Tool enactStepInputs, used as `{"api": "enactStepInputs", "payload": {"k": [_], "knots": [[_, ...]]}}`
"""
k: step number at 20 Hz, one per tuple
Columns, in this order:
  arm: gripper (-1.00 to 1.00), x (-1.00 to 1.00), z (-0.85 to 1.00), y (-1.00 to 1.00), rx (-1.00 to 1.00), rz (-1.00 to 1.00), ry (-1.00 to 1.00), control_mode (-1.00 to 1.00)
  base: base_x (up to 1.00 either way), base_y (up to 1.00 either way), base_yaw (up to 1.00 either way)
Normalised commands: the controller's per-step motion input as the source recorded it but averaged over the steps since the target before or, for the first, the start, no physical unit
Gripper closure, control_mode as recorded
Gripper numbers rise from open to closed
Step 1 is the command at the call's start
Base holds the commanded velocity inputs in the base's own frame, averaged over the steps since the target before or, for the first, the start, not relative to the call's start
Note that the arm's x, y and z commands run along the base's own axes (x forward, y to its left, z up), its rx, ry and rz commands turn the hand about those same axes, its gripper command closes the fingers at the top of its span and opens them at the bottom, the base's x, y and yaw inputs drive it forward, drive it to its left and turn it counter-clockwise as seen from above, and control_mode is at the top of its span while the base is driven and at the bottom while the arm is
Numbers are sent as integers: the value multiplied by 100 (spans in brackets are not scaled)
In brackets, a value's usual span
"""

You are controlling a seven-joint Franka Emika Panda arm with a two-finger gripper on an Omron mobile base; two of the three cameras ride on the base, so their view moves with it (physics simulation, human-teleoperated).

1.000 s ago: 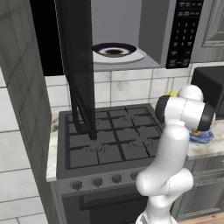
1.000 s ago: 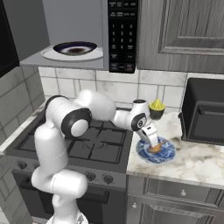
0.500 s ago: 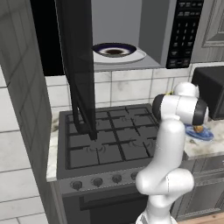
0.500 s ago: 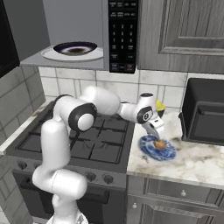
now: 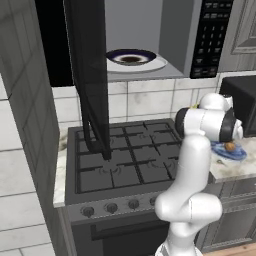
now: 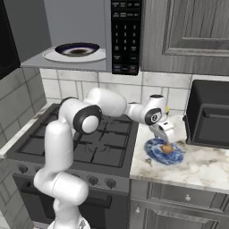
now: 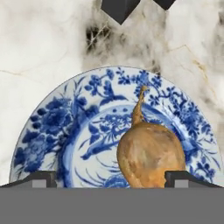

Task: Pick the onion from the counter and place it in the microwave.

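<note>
Since a second ago we have swung our gripper further right over the blue patterned plate on the counter. Close in the hand view, our fingers stand wide apart, one tip by the plate's left side, the other at the onion's right edge; we cannot tell whether it touches. Farther back, the microwave stands open with a plate inside.
</note>
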Motion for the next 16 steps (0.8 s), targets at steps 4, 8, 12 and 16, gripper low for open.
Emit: {"api": "enactStepInputs", "payload": {"k": [4,8,12,16], "knots": [[-100,-53,-2,0,0,0,0,-100,0,0,0],[-100,-39,0,0,0,0,0,-100,0,0,0],[-100,-7,-1,0,0,0,0,-100,0,0,0],[-100,0,-9,0,0,0,0,-100,0,0,0]]}}
